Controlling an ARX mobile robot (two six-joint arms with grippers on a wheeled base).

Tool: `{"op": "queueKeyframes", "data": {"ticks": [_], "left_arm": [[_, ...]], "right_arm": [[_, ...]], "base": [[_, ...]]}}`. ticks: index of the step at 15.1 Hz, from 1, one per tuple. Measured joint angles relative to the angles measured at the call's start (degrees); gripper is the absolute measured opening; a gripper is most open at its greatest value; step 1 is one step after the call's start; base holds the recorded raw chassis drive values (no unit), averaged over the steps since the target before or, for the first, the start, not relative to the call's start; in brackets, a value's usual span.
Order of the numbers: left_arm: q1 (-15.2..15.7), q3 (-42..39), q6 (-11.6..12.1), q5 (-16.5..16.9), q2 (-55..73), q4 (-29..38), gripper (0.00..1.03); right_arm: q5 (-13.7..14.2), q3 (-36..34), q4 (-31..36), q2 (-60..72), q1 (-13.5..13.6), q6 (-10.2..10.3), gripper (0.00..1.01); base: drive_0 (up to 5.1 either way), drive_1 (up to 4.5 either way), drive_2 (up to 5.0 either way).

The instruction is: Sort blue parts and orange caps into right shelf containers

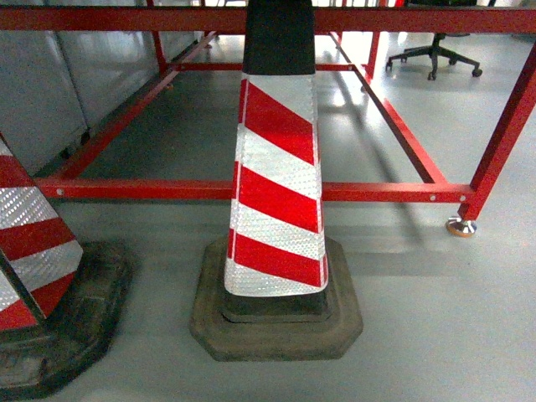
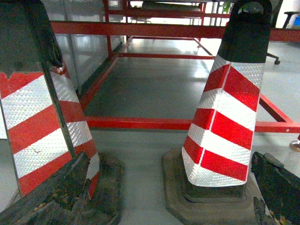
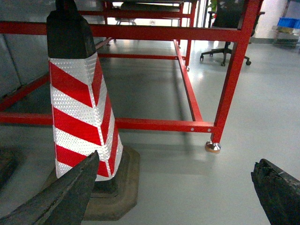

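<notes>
The left gripper (image 2: 164,197) shows in its wrist view as two dark, worn fingers (image 2: 56,197) at the bottom corners, spread wide with nothing between them but grey floor and cone bases. The right gripper (image 3: 173,197) is the same in its own view: two dark fingers (image 3: 65,197) set far apart, holding nothing.

Just beyond the fingers stands a red-and-white striped reflective traffic cone with a black top and a dark octagonal rubber base (image 1: 276,201), upright on the glossy grey floor (image 1: 419,318). A second striped cone of the same kind (image 1: 29,251) stands beside it to the left, partly cut off by the frame edge.

Behind the cones runs a red-painted steel frame of square tubes (image 1: 167,189), its low rails just above the floor and one post ending in a round metal foot (image 1: 461,226). Farther back a black office chair on castors (image 1: 435,54) stands on the floor.

No orange caps or blue crates can be made out near the fingers; only small blue shapes (image 3: 287,22) show far off at the right wrist view's top right, too small to identify.
</notes>
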Motion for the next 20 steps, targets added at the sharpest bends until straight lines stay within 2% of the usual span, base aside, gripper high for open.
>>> {"op": "queueKeyframes", "data": {"ticks": [20], "left_arm": [[0.0, 0.0, 0.0, -0.07, 0.0, -0.07, 0.98]], "right_arm": [[-0.02, 0.0, -0.15, 0.0, 0.0, 0.02, 0.98]], "base": [[0.0, 0.0, 0.0]]}}
